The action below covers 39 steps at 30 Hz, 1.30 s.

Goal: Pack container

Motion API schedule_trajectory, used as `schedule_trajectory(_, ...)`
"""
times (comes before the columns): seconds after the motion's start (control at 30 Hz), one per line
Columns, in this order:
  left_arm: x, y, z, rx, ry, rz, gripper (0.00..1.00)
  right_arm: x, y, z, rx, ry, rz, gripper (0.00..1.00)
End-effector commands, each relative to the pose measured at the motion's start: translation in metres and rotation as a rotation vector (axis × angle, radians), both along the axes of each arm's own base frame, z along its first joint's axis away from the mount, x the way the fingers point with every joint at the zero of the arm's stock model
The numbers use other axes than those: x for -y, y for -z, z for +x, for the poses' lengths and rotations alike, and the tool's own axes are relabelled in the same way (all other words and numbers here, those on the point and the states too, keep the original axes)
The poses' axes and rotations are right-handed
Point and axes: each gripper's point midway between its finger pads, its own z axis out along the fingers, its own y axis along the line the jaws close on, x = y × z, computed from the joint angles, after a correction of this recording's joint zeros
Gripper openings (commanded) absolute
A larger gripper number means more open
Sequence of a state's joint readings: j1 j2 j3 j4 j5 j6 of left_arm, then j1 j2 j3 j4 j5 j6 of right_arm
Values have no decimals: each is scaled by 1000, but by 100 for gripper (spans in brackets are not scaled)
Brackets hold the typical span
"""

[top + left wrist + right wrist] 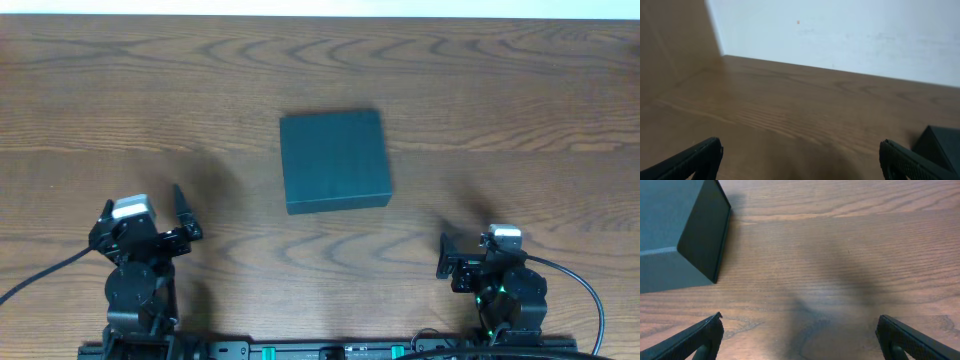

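Container (334, 160): dark teal, matte, squarish shallow box, crisp edges, looks shut. Flat on table (150, 90), about mid-table. Brown wood top, wavy grain.

Left gripper (186, 222) near-left, fingers spread, empty. Right gripper (446, 256) near-right, likewise spread and empty. Both well apart from container.

Overhead only: whole plain top face. Right wrist only: darker side wall and sharp corner, far left. Left wrist only: white wall (840, 40) past far edge, box corner at right.
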<state>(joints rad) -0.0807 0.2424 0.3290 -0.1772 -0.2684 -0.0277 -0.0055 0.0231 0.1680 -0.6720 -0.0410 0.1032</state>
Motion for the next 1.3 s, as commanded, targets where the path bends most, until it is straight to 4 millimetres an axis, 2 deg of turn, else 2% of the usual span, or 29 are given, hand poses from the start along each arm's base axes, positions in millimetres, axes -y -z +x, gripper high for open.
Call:
schedule_trajectory(0.0,-8,4,-4,33,-41,-59,98,4,3,0,2,28,6,99)
schedule_trajectory(0.67,-9,55,-8,-1,-49,-56,98,4,3,0,2,28,6,99)
schedule_trajectory(1.27,-9,78,-7,-52,-50,-53,98,4,3,0,2,28,6,99)
